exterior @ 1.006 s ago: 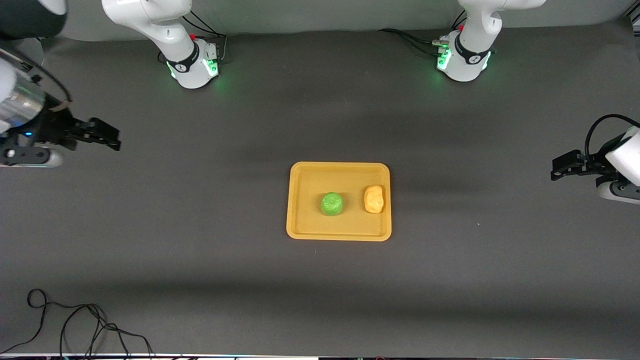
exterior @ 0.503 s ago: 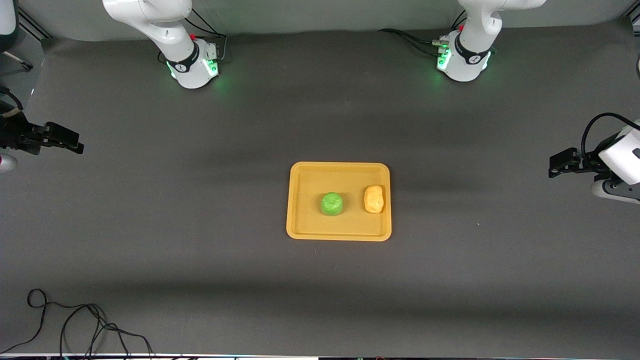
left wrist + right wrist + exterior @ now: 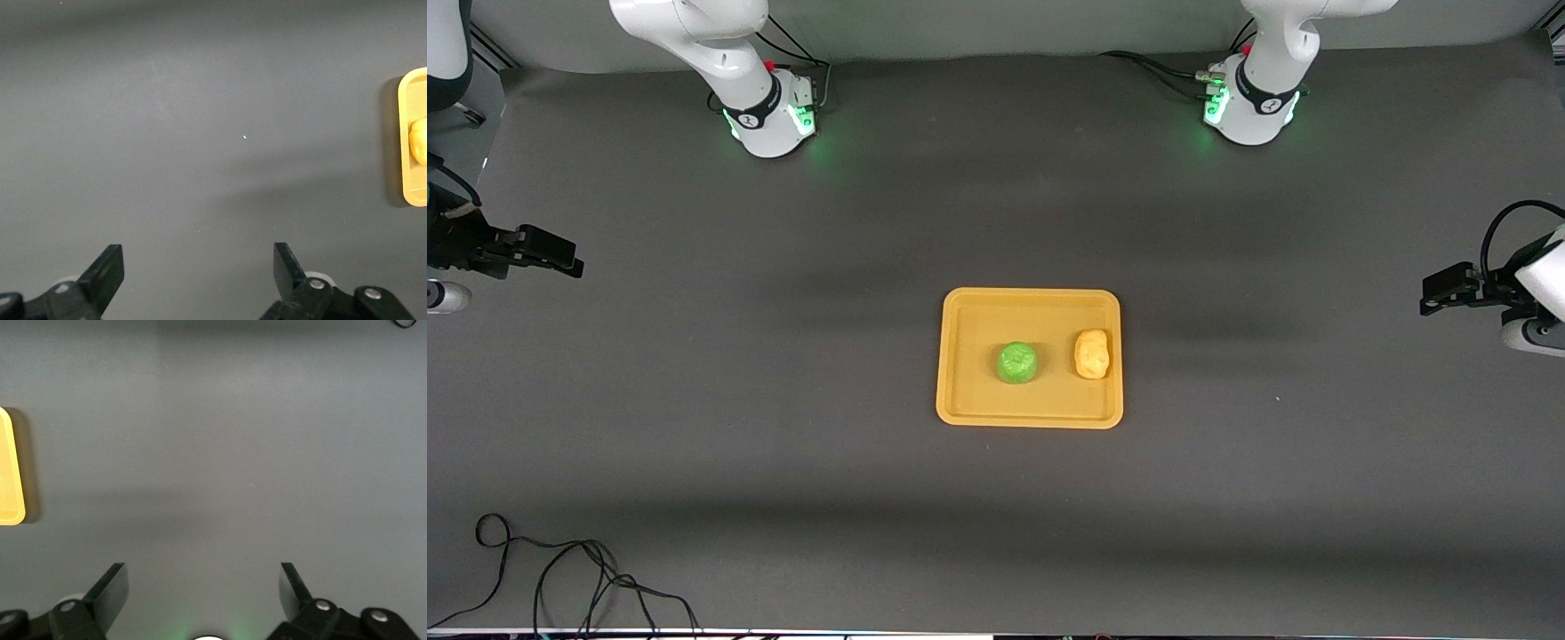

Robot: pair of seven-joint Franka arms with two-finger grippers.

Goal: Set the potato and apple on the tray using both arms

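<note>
Tray (image 3: 1030, 302) sits centre frame; apple (image 3: 1016, 363) rests mid-tray, potato (image 3: 1091, 353) just beside it toward the left arm's end, apart, not touching. Both look placed; task likely done. Right gripper (image 3: 560, 259) hovers at the frame's left edge, left gripper (image 3: 1436, 298) at the right edge, both jaws spread wide, empty, well clear of the tray. Both items look small, light, matte, probably slightly squashy; best pinched across the middle, the potato across its narrow width.
</note>
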